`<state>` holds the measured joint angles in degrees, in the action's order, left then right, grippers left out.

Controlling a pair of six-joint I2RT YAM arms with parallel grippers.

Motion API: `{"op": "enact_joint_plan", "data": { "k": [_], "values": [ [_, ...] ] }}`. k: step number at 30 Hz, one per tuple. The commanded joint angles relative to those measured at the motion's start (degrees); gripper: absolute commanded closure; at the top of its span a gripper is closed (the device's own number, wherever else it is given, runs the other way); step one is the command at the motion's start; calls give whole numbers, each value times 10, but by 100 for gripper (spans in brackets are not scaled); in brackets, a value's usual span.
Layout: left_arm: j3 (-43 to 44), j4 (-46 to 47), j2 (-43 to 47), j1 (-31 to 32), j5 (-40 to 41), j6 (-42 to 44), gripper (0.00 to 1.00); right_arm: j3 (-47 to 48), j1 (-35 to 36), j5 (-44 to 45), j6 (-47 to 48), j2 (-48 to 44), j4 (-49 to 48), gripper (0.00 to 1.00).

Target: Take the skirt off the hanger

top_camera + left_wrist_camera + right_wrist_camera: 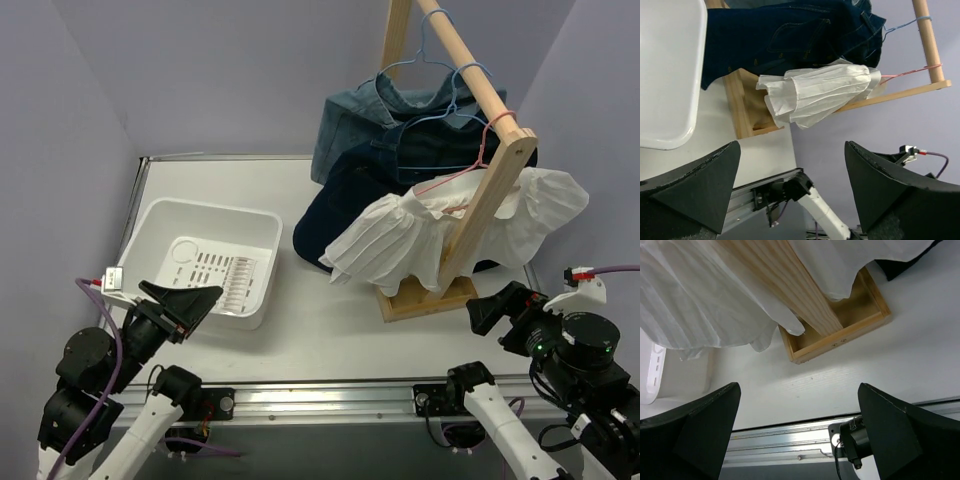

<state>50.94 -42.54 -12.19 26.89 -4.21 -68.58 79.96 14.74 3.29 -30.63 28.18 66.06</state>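
The white pleated skirt (400,240) hangs on the pink-red wire hanger (470,172) from the wooden rack's rail, draped on both sides of the rack's front post. It also shows in the left wrist view (820,92) and the right wrist view (705,300). My left gripper (185,300) is open and empty, raised at the front left beside the white basket. My right gripper (497,308) is open and empty, at the front right of the rack, well above the table.
A wooden rack (480,200) stands on a wooden base (425,295). A dark-blue denim garment (350,200) and a light-blue denim shirt (370,115) hang on light-blue hangers (440,70) behind the skirt. A white basket (205,260) sits at the left.
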Motion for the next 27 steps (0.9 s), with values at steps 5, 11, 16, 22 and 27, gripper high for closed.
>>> {"op": "enact_joint_plan", "data": {
  "k": [5,11,16,22,27],
  "values": [
    [144,-38,-184,-4,32,117,6,-22,11,38,-27,35,14,0],
    [196,9,-331,3,-26,172,6,-30,48,27,-42,39,12,0],
    [219,42,-360,4,-31,222,0,-44,127,88,-121,10,9,0],
    [266,89,-437,14,-109,288,12,-77,244,138,-244,-16,11,0],
    [322,133,-492,20,-167,345,13,-81,301,179,-292,-40,1,0]
  ]
}}
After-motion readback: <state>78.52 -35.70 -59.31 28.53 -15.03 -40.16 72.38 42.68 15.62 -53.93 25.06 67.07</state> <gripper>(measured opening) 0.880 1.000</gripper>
